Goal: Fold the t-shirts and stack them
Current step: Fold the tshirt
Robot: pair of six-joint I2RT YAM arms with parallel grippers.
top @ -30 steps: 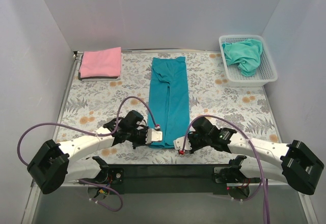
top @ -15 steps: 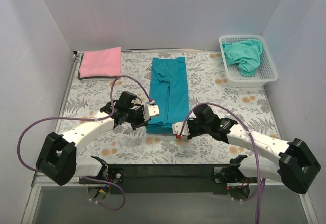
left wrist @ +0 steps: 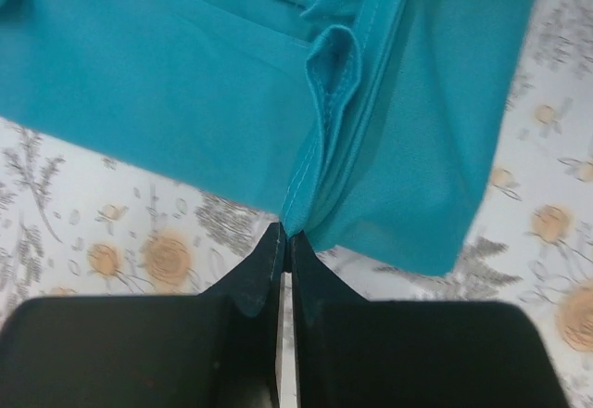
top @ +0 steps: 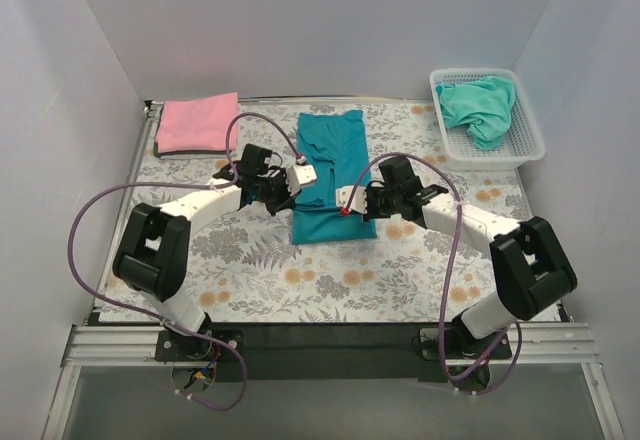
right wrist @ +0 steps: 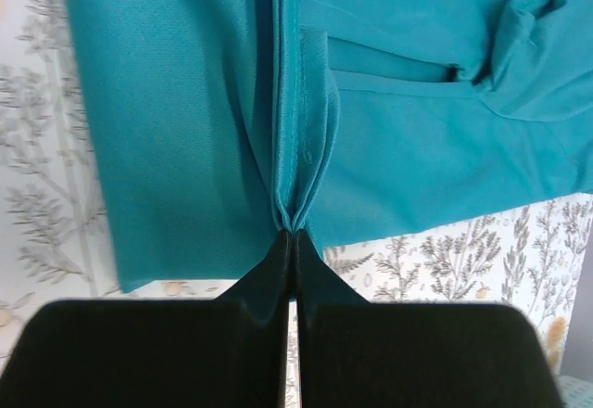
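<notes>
At frame centre, teal t-shirt (top: 335, 140) is pinched at doubled hem by left gripper (top: 303, 174) & right gripper (top: 345, 203), jaws pressed together on cloth; pink t-shirt (top: 197, 123) is laid upper left, aqua t-shirt (top: 480, 103) in mesh basket (top: 492, 161) upper right.

Left arm (top: 200, 200) and right arm (top: 472, 222) angled inward, left fingers (left wrist: 255, 283) pinched shut, right fingers (right wrist: 269, 274) pinched shut

T-shirts: 3, namely one teal t-shirt (top: 335, 150), one pink t-shirt (top: 197, 123), one aqua-green t-shirt (top: 480, 105)
Mesh basket (top: 490, 158): 1
Arms: 2, left arm (top: 200, 200) and right arm (top: 470, 222)
Grippers: 2, left gripper (top: 298, 178), right gripper (top: 347, 201)
Purple cables: 2, one per arm
Floral table covering (top: 300, 280): 1
</notes>
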